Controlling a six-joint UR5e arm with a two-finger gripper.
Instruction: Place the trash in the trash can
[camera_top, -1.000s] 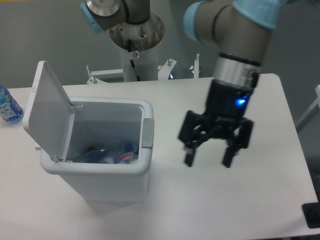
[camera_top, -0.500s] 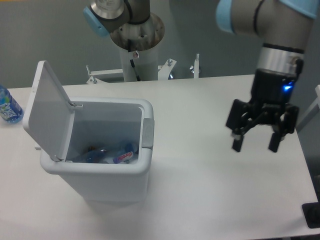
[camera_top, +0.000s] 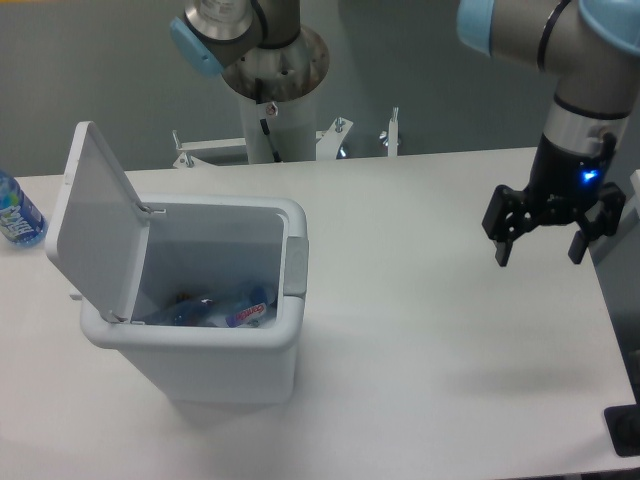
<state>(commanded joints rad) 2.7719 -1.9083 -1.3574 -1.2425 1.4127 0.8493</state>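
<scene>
The crushed bottle (camera_top: 232, 310) is seen lying inside the trash can (camera_top: 292, 215), well to the left of the gripper (camera_top: 539, 246), whose jaws are spread and empty.

Single high front view, angled down.

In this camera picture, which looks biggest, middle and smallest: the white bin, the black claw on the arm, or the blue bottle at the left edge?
1. Trash can, by far.
2. Gripper.
3. Blue-labelled bottle, though the frame edge cuts it off, so its true size is unsure.
</scene>
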